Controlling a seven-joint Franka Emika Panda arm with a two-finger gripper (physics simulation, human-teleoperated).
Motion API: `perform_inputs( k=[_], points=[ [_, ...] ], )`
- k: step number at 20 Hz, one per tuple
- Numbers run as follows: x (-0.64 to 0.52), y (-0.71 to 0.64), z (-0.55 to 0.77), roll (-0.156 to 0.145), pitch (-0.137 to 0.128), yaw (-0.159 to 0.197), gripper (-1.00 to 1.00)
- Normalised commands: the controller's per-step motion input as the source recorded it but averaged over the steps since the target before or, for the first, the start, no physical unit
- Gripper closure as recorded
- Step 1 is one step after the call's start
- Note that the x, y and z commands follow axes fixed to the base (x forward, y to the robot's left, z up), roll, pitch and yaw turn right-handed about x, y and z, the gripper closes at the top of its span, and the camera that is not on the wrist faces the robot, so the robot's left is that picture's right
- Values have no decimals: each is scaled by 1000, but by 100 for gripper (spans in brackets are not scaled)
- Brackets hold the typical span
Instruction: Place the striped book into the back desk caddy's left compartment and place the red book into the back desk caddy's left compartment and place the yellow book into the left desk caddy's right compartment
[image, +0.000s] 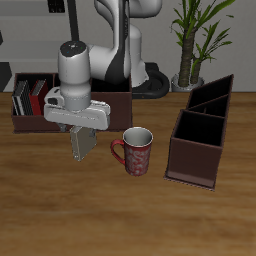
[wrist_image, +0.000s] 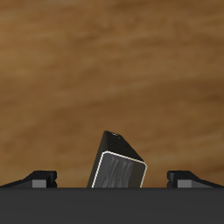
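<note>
My gripper is open around a thin book, which stands upright on the table, beside the mug. In the wrist view the book has a dark grey face and a pale yellowish rim, and it sits between my fingers; I take it for the yellow book. The back desk caddy stands behind my gripper. A striped book and a red book stand upright in its end compartment, farthest from the other caddy. The left desk caddy stands apart, its compartments empty.
A red patterned mug stands on the table between my gripper and the left desk caddy. A potted plant stands at the back. The robot's base is behind the back caddy.
</note>
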Motion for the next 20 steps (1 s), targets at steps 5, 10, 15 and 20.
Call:
perform_inputs(
  k=[5,10,15,20],
  points=[
    [-5,-38,-182,-12,19,-46,100],
    [10,2,-57,18,7,-42,100],
    [4,40,100,-3,-7,-18,100],
    [-59,96,481,-72,-42,25,100]
  ],
)
